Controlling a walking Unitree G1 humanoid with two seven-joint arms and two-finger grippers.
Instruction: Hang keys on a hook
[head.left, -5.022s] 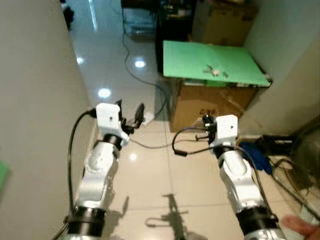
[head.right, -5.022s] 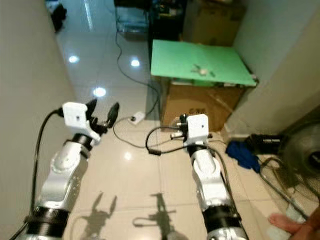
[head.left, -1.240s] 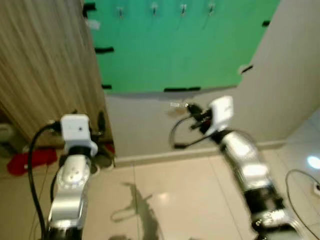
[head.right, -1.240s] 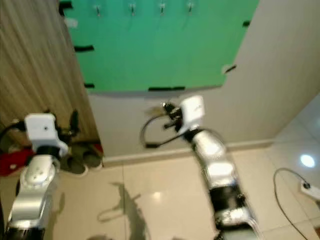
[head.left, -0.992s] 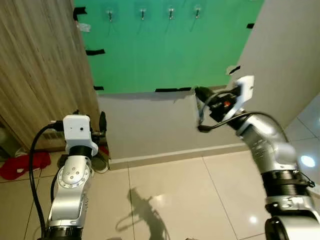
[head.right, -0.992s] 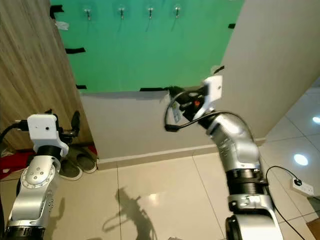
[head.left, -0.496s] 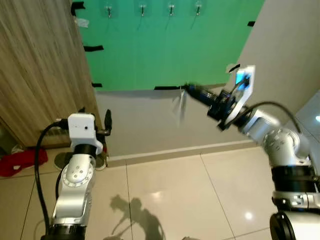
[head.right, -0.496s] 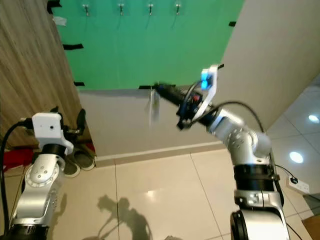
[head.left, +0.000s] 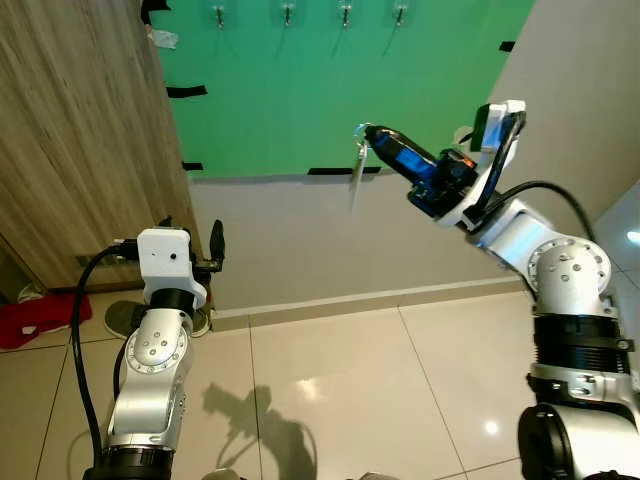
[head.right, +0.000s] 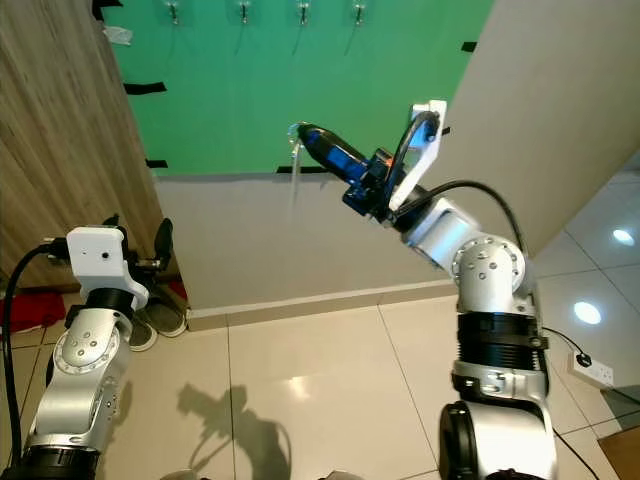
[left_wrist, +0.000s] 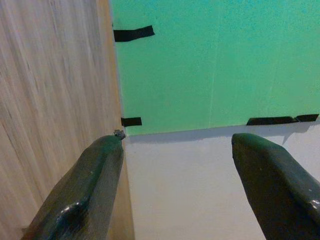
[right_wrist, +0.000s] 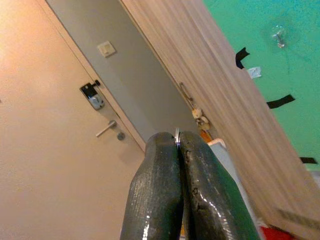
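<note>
reaching up and forward, the right claw (head.left: 372, 137) has its two fingers pressed together on the ring of the keys (head.left: 357, 170), which dangle below the fingertips in front of the green board (head.left: 300, 90) on the wall. in the right wrist view the fingers (right_wrist: 172, 200) meet with only a thin sliver of metal ring showing at their tips, so the hold looks slim; a jolt or a quick swing could let the ring slide out and drop the keys to the tiled floor (head.left: 330, 390). the row of hooks (head.left: 288, 14) sits near the top edge of the board, well above the keys, so the arm has a good way to rise yet, and the dangling keys may sway as it goes, making the ring hard to line up with a small hook. because the ring is gripped right at the fingertips, i judge much of its opening is free to pass over a hook, but the claw tips could bump the hook or the board first and push the ring askew. letting go before the ring is truly over the hook would also lose the keys. the left claw (head.left: 213, 245) is held low beside the wooden panel (head.left: 80, 130), its fingers (left_wrist: 85, 200) spread wide apart and holding nothing. it is well apart from the keys and could not catch them if they fell.
</note>
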